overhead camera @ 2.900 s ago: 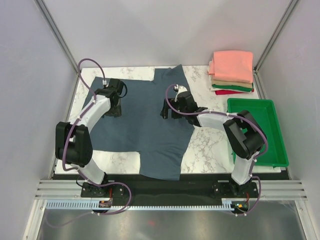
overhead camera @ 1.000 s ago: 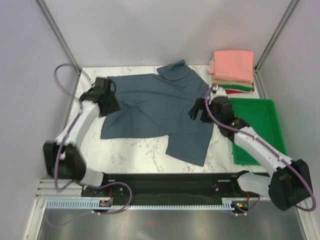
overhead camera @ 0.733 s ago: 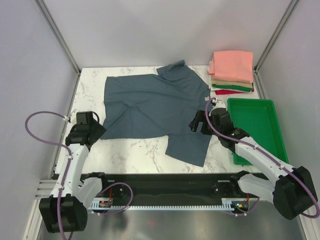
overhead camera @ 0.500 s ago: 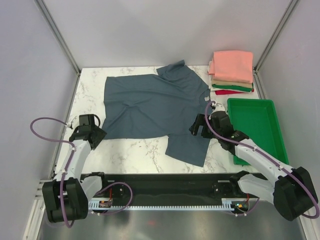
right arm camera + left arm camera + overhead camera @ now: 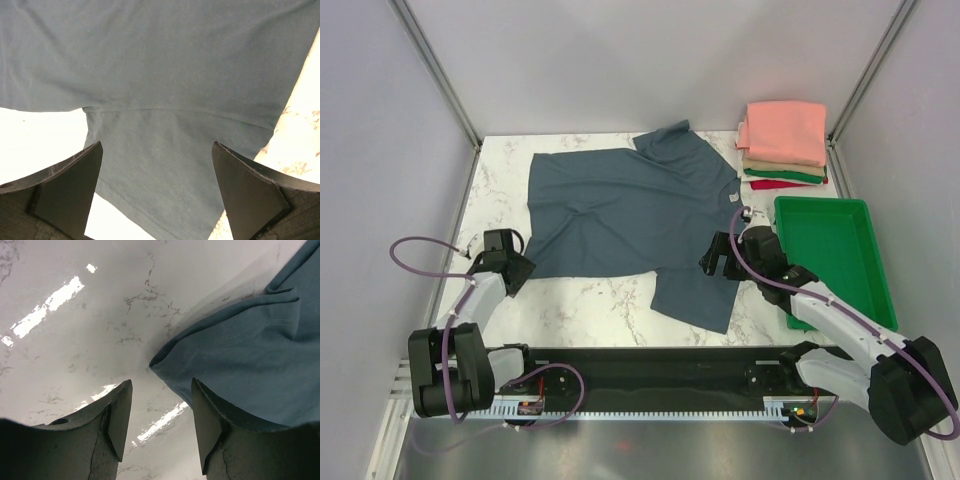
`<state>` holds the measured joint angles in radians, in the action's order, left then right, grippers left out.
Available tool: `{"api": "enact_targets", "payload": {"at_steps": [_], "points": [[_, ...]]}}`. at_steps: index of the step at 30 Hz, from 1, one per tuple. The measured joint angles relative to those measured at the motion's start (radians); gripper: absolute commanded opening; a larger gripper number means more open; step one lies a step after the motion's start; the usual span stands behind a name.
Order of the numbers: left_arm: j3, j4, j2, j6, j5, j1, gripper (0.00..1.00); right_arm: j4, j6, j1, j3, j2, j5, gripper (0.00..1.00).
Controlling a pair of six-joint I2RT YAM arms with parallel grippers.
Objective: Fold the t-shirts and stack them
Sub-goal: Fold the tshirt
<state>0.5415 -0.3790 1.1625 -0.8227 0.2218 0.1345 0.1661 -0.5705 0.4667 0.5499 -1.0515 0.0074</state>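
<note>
The slate blue-grey t-shirt (image 5: 630, 215) lies spread on the marble table, one sleeve toward the back, one toward the front. My left gripper (image 5: 516, 272) is open and empty at the shirt's front left corner (image 5: 165, 360), low over the table. My right gripper (image 5: 713, 262) is open and empty above the shirt's front sleeve (image 5: 165, 170). A stack of folded t-shirts (image 5: 782, 145), salmon-pink on top with tan, green and red below, sits at the back right.
A green plastic tray (image 5: 850, 262) stands at the right edge, beside my right arm. Bare marble (image 5: 580, 305) shows along the front left. Metal frame posts rise at the back corners.
The shirt was dragged right and back, then released. My left arm drew back to the front left, then edged toward the shirt's corner. My right gripper slid slightly toward the front.
</note>
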Motion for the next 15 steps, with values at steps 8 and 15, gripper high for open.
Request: {"api": "enact_targets", "payload": {"at_steps": [8,15], "points": [[-0.022,0.067,0.03,0.0,-0.006,0.0,0.48,-0.017,0.001,0.001,-0.017,-0.009,0.001,0.98],[-0.025,0.116,0.043,0.001,-0.006,0.0,0.31,-0.028,0.001,0.001,-0.029,-0.024,0.001,0.98]]}}
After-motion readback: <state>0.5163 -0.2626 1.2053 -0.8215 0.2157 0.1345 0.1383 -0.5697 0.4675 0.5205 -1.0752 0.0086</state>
